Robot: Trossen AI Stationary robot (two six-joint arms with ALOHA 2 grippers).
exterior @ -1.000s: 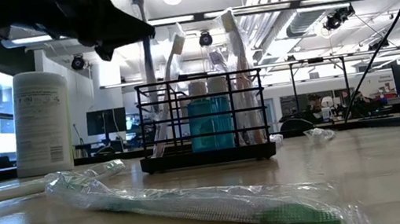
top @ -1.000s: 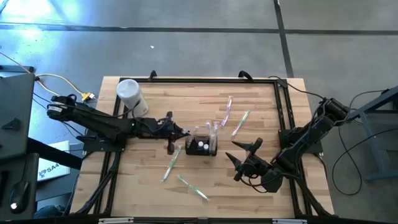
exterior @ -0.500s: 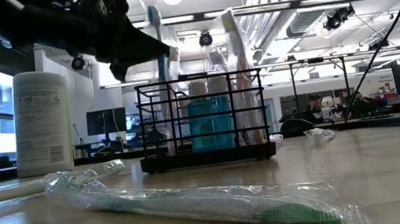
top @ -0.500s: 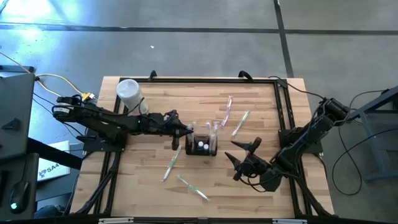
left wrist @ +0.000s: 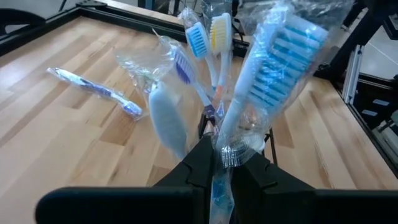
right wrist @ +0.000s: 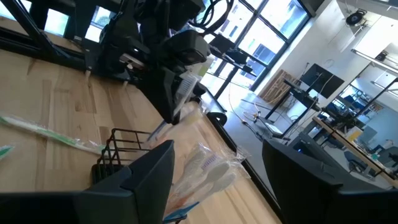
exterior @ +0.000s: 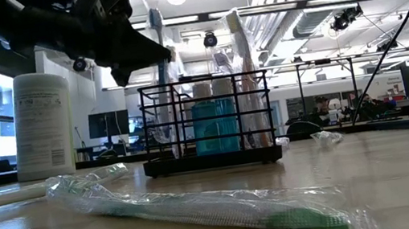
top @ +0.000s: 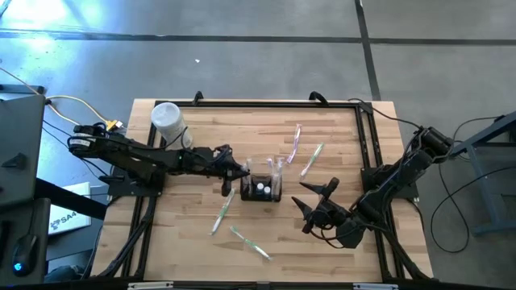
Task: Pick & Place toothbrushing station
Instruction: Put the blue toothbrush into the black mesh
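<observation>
Black wire forms the toothbrushing station (top: pixel 264 188), a low caddy standing near the middle of the table (top: pixel 339 242), with several wrapped toothbrushes upright in it and two small teal bottles (exterior: pixel 215 126) inside. Reaching in from the caddy's left edge, the left gripper (top: pixel 239 171) pinches a plastic-wrapped blue-and-white toothbrush (left wrist: pixel 268 78), its fingers (left wrist: pixel 202 163) closed tight on the handle (the bristled head rises above them), and in the low view that brush stands upright at the caddy's left compartment. The right gripper (top: pixel 316 203) hovers beside the caddy's right side, a little toward the table's front, fingers spread wide and holding nothing. A white lidded canister (top: pixel 168 121) stands well apart from the caddy toward the table's far left corner. Loose wrapped toothbrushes lie around the caddy: a purple one (top: pixel 294 142) and a green one (top: pixel 312 159) beyond it, two more green ones (top: pixel 222 212) in front of it.
</observation>
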